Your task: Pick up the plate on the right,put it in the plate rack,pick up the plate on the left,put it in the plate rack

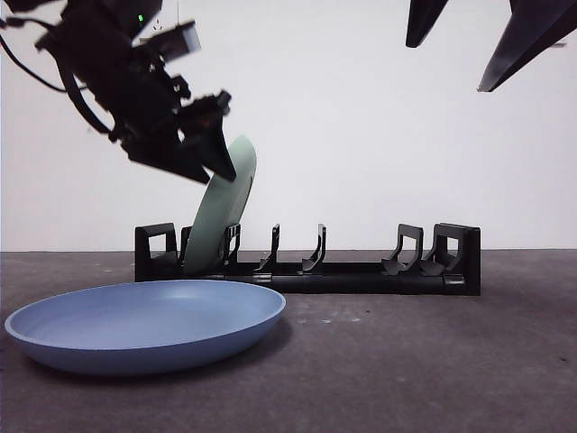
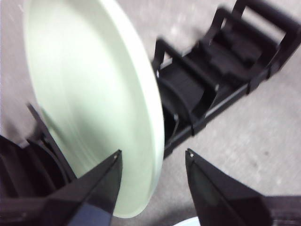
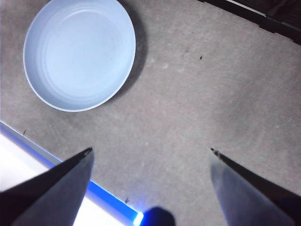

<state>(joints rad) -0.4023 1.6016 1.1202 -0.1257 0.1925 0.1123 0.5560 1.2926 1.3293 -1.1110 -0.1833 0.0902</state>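
Presently: left end effector (image 2: 153,157), jaws apart, straddled the rim of the green plate (image 1: 223,206), which leaned in the plate rack (image 1: 361,271). Risk: withdrawal could snag the rim and topple it. Blue plate (image 1: 144,323) lay below; right end effector (image 3: 150,150) agape, waiting.

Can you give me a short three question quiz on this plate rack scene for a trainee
1. True or false: the pale green plate stands tilted in the plate rack.
2. Where is the blue plate? A) in the rack B) flat on the table in front of the rack C) held by a gripper
3. Fill in: the left gripper's jaws are ____ around the green plate's rim.

Key: 1 true. 2 B. 3 open. The right gripper waits open above the table.
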